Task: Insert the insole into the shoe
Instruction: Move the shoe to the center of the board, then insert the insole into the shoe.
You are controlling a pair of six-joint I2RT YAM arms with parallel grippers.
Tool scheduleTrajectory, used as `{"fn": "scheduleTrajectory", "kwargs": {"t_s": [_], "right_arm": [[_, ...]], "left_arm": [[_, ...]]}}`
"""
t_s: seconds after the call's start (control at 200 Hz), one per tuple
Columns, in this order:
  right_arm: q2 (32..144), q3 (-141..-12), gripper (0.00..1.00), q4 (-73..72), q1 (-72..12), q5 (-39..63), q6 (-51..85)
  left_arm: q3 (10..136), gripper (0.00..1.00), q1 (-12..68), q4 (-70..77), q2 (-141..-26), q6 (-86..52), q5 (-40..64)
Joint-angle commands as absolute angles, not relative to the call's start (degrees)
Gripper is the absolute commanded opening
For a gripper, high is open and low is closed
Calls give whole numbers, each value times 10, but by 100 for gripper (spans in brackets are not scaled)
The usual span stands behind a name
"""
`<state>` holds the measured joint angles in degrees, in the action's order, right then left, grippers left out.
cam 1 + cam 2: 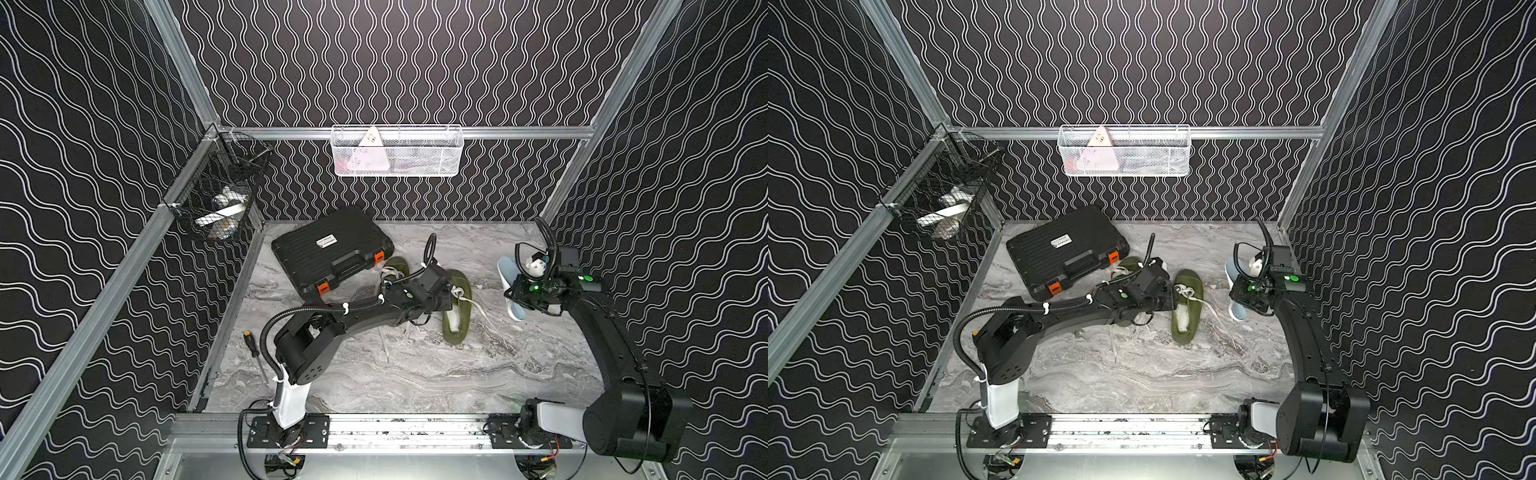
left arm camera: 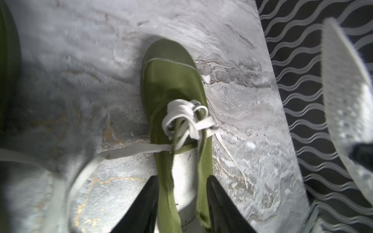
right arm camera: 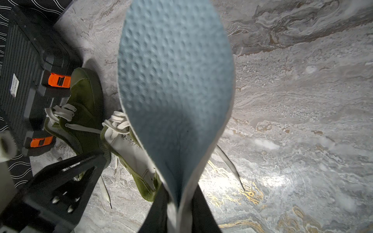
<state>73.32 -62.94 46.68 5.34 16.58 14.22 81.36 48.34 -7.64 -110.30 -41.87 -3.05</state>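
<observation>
My right gripper point(image 3: 179, 196) pinches the pale blue insole point(image 3: 175, 80) around its middle, aloft near the green shoe point(image 2: 171, 80) on the counter point(image 2: 252, 125). My left gripper point(image 2: 182, 179) stands spread astride the shoe's heel opening. I should steady the shoe, then angle the insole toe-first under the laces point(image 2: 185, 119).

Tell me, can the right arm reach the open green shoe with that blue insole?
Probably not cleanly: the left gripper hangs open over the green shoe, straddling its opening, while the right gripper holds the insole off to one side.
</observation>
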Motion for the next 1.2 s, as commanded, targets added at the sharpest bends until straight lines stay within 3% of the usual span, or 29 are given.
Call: {"fn": "scheduleTrajectory", "kwargs": {"t_s": [0.0,0.305,0.485,0.731,1.196], "right_arm": [[732,-628,20,461,53,163,135],[731,-627,20,461,53,164,133],[731,-624,20,460,53,163,131],[730,-620,20,459,53,160,130],[733,-613,20,459,53,151,126]], "left_arm": [[841,43,483,-136,-1092,-235,-18],[926,44,486,-235,-1130,128,92],[909,46,496,-217,-1127,294,77],[959,46,501,-257,-1185,407,32],[985,48,520,-203,-1262,513,-110]]}}
